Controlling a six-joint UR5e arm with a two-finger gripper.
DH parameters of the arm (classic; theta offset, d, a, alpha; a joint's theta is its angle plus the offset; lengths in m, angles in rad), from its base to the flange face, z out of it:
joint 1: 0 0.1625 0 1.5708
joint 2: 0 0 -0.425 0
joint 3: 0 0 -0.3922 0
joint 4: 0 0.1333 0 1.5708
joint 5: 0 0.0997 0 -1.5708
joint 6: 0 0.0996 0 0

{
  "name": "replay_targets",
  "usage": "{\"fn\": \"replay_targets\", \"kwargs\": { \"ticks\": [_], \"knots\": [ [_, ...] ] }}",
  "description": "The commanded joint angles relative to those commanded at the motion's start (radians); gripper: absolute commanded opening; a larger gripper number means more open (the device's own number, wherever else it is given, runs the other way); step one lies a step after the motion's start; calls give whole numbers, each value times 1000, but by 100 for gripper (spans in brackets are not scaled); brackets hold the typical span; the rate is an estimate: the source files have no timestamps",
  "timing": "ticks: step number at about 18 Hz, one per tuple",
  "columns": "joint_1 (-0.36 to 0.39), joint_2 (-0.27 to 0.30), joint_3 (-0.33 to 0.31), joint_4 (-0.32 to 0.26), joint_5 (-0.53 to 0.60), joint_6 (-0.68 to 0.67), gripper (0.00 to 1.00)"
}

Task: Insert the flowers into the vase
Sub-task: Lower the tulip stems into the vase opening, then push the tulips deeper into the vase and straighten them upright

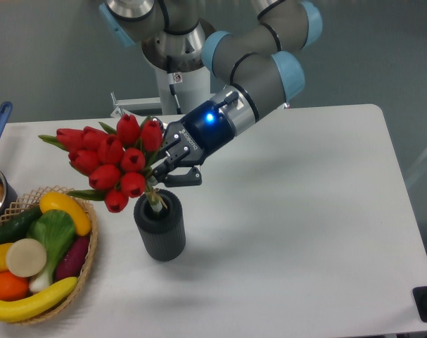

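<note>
One pincer (165,171) is gripping one bunch of flowers (113,164), about ten red tulips, closed on the stems just above the one vase (160,225). The stems are dipping into the vase's mouth, blooms leaning left of it.

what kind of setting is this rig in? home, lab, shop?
Most likely a robotics lab or test cell: a bare white table against a plain grey wall, staged props such as the basket of fake produce, and the gripper working the flowers into the vase.
</note>
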State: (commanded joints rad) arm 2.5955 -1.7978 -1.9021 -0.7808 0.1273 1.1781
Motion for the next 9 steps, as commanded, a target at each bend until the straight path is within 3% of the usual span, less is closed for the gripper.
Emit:
{"fn": "replay_targets", "kwargs": {
  "ticks": [9],
  "knots": [
    [5, -74, -15, 0, 6, 66, 22]
  ]
}}
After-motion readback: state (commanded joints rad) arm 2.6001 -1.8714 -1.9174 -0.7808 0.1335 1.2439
